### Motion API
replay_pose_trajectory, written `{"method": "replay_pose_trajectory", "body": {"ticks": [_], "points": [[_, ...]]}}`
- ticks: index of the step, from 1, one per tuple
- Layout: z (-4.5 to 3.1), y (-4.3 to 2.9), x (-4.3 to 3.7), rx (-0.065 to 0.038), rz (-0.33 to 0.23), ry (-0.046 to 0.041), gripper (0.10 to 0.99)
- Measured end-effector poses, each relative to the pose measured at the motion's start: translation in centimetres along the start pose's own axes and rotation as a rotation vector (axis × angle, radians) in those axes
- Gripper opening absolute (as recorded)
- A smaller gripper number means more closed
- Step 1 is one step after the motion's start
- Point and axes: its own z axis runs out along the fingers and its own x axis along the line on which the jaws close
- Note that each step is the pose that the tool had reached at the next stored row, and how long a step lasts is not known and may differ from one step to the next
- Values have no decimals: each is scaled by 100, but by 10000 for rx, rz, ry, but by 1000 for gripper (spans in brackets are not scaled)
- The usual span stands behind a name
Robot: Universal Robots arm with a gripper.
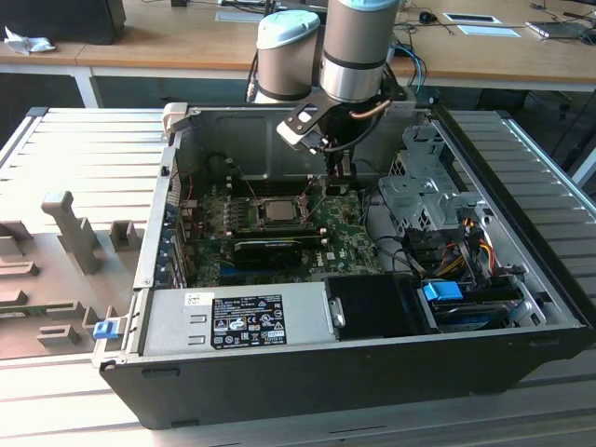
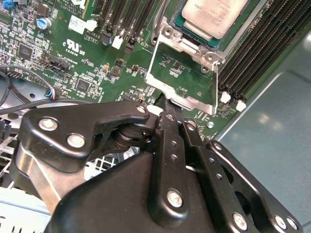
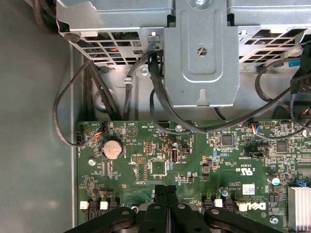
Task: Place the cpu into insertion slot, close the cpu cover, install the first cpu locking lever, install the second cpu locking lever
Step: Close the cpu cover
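Cpu (image 2: 214,14) sits flat in its socket on the board (image 3: 194,160), pale metal top up, inside the open case (image 1: 372,372). The cover (image 2: 194,103) is swung open away from the cpu. In the second wrist view it shows as a thin metal frame. Its hinged edge is at the socket side and its free edge points toward the pincer (image 2: 165,104). The board shows through its central opening.

The pincer's fingers (image 2: 167,141) are pressed together, and in the first wrist view the two black fingers (image 3: 160,204) meet with no gap at the pincer (image 3: 165,189). Their tips stand right at the cover's free edge. Whether they touch that edge or grip it cannot be told. The cpu lies beyond the cover from the pincer, so the open frame is between them, and the pincer is clear of the cpu.

In the exterior view the pincer (image 1: 337,175) hangs from the arm over the board. The cpu (image 1: 277,209) lies near it, toward the exterior view's left. Black memory slots (image 2: 262,53) run along both sides of the socket. In the first wrist view a coin battery (image 3: 112,148) sits on the board. A grey metal drive cage (image 3: 204,48) stands past the board's edge, with black cables (image 3: 63,111) looping down from it to the board.
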Motion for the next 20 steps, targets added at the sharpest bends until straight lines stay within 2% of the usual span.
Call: {"method": "replay_pose_trajectory", "body": {"ticks": [20], "points": [[-1,-49,-1,0,0,0,106]]}}
